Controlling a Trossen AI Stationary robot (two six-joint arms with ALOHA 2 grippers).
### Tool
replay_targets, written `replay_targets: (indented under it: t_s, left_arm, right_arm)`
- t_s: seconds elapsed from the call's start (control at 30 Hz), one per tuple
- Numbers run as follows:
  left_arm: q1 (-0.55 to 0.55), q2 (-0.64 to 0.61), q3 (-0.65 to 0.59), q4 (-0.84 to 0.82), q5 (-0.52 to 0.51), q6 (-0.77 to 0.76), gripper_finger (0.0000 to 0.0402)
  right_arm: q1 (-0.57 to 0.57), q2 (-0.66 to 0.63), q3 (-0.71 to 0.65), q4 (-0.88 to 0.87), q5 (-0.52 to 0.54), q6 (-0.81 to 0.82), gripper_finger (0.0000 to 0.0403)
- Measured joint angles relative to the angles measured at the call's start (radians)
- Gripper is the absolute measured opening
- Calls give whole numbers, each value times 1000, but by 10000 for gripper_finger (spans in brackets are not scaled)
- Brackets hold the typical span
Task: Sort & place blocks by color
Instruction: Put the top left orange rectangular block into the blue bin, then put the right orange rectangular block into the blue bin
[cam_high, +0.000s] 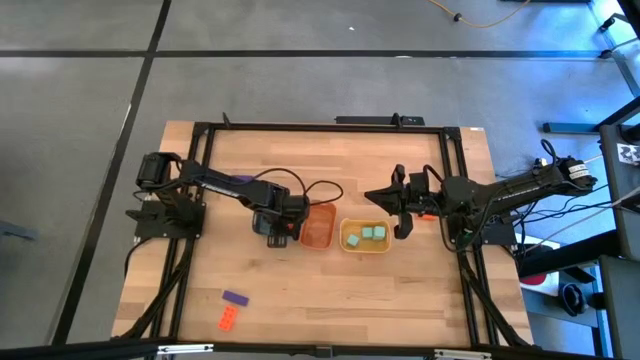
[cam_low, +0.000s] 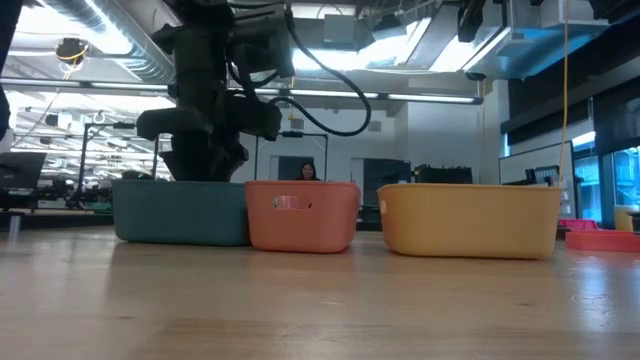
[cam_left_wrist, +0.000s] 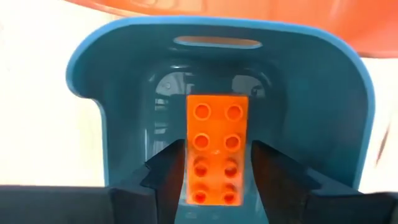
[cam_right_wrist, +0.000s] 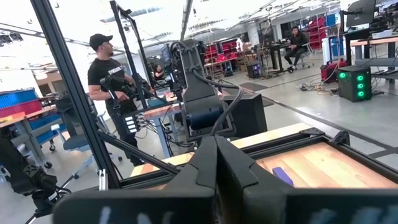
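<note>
Dark fingers (cam_left_wrist: 166, 177) of the left gripper (cam_left_wrist: 217, 180) stand parted beside an orange-red block (cam_left_wrist: 217, 149) lying in the blue tray (cam_left_wrist: 329, 118), apparently releasing it, while at three o'clock the right gripper (cam_high: 400, 205) waits closed.

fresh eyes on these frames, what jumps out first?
The row of three tubs mid-table: blue tub, orange tub, yellow tub with mint green blocks inside. The left end effector sits over the blue tub, its fingers straddling an orange block, a gap showing on each side. Two stray blocks lie near the front left corner: a purple block and another orange-red block.
</note>
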Motion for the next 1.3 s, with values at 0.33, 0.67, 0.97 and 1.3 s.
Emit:
replay_targets:
  t_s: [0.33, 0.67, 0.97, 1.3]
  left_arm:
    - [53, -41, 23, -51, 77, 2, 200]
    - [128, -371, 44, -7, 65, -69, 199]
    - [79, -819, -245, 784, -9, -213, 199]
    - [60, -1085, -484, 952, -72, -205, 199]
  right_arm:
    - [0, 0, 0, -1, 0, -3, 0]
    - [0, 0, 0, 14, 0, -31, 0]
    - [0, 0, 0, 33, 0, -30, 1]
    - [0, -2, 0, 44, 0, -34, 19]
